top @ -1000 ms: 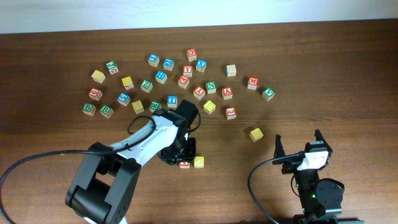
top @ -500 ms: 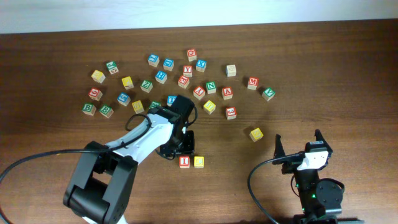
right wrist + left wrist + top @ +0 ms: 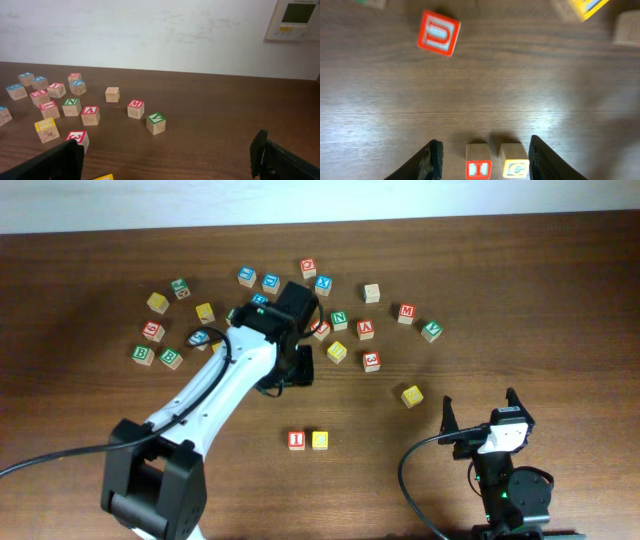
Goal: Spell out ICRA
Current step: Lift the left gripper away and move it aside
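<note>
The red-faced I cube (image 3: pixel 296 440) and the yellow-faced C cube (image 3: pixel 320 440) stand side by side at the front middle of the table, I on the left. In the left wrist view the I (image 3: pixel 478 162) and C (image 3: pixel 515 161) lie below and between my open, empty left gripper (image 3: pixel 485 142), which hovers above and apart from them. In the overhead view the left gripper (image 3: pixel 288 378) is behind the pair. The red-faced A cube (image 3: pixel 366 329) sits in the far cluster and shows in the right wrist view (image 3: pixel 90 114). I cannot pick out the green R. My right gripper (image 3: pixel 482 412) is open and empty.
Many letter cubes lie scattered across the far half of the table. A red cube marked 3 (image 3: pixel 371 361) and a lone yellow cube (image 3: pixel 412 395) lie right of centre. A red U cube (image 3: pixel 438 33) lies ahead of the left gripper. The left arm covers part of the cluster.
My left gripper has lifted off the I and C cubes and moved back toward the far cluster. The two cubes stay in place. The right arm has not moved.
</note>
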